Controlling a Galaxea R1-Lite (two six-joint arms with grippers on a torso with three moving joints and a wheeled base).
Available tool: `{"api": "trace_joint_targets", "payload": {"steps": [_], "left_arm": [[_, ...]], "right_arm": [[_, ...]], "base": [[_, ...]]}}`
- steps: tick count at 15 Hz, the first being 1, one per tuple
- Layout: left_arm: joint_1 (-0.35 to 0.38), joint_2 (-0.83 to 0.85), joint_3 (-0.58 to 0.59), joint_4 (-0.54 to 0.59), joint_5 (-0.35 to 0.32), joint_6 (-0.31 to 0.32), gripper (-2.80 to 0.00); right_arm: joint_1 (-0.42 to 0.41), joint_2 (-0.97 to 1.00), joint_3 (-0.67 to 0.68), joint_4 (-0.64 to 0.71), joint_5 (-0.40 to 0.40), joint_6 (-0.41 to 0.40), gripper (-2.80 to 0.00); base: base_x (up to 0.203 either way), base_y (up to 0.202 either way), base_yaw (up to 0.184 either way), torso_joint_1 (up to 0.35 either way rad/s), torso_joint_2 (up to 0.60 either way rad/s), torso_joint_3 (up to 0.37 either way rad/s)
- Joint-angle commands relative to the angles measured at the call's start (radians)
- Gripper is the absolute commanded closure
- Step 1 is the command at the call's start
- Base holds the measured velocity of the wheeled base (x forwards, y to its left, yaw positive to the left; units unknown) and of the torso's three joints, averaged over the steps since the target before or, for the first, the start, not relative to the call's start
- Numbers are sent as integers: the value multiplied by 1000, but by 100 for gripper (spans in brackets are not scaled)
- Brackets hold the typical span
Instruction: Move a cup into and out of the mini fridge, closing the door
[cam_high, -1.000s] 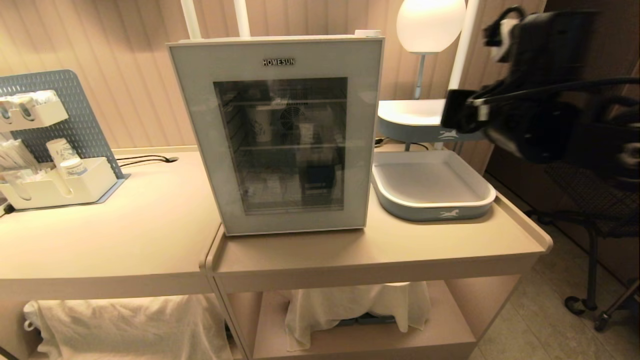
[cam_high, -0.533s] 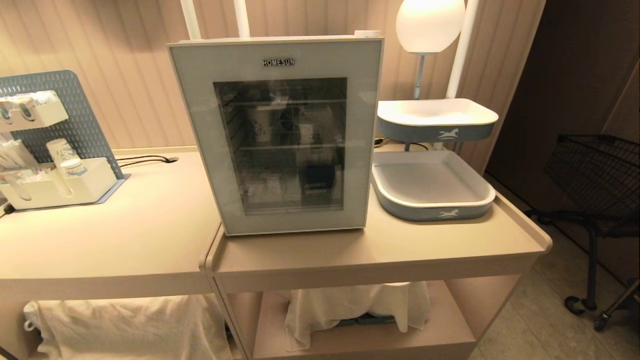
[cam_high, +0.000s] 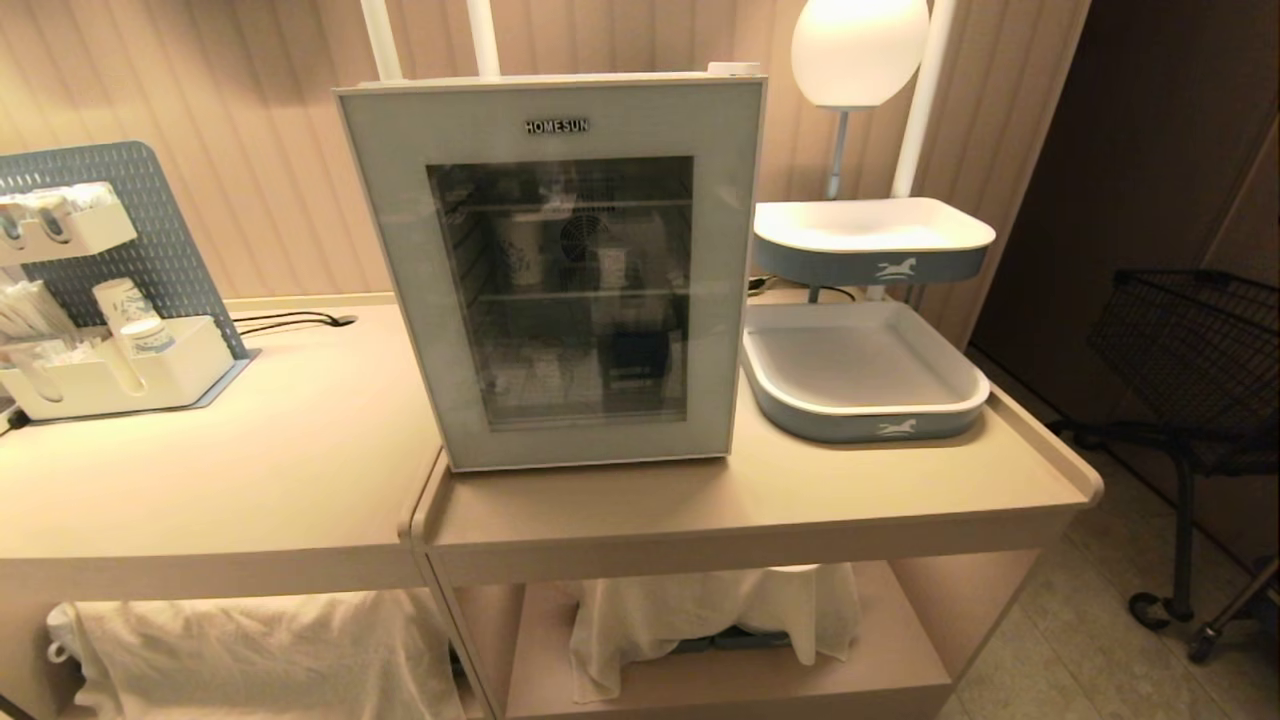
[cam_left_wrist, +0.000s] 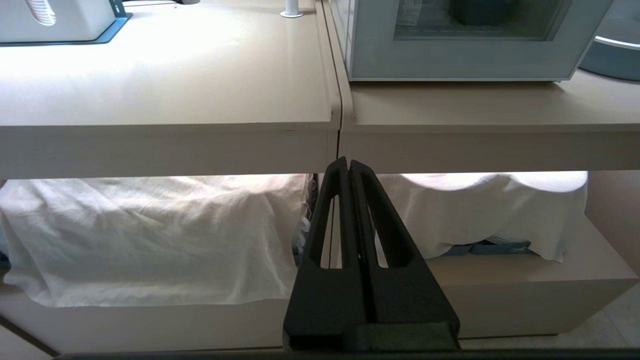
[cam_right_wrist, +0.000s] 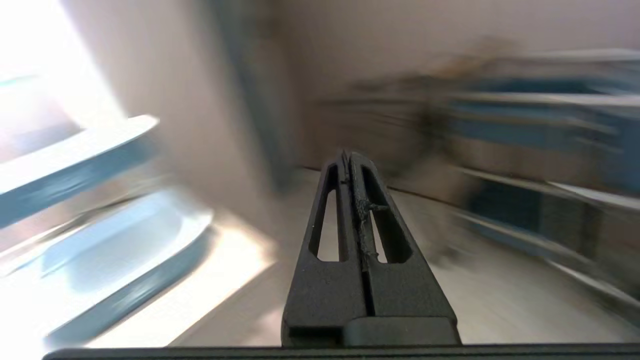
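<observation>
Mini fridge (cam_high: 560, 270) upright — door (cam_high: 400, 250) shut.

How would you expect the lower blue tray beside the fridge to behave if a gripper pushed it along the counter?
The lower tray looks rigid, so it would probably keep its shape. It appears empty and shallow, so it is likely light and would slide rather than tip. Pushed left, it would soon meet the fridge standing close beside it.
</observation>
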Motion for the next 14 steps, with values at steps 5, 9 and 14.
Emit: {"api": "trace_joint_targets", "payload": {"steps": [5, 9, 14], "left_arm": [[0, 2, 2, 0, 0, 0, 0], [1, 2, 2, 0, 0, 0, 0], [1, 2, 2, 0, 0, 1, 0]], "right_arm": [[5, -270, 239, 352, 727, -42, 0], [5, -269, 234, 369, 732, -57, 0], [5, -269, 234, 370, 730, -55, 0]], "base": [[0, 0, 0, 0, 0, 0], [0, 0, 0, 0, 0, 0], [0, 0, 0, 0, 0, 0]]}}
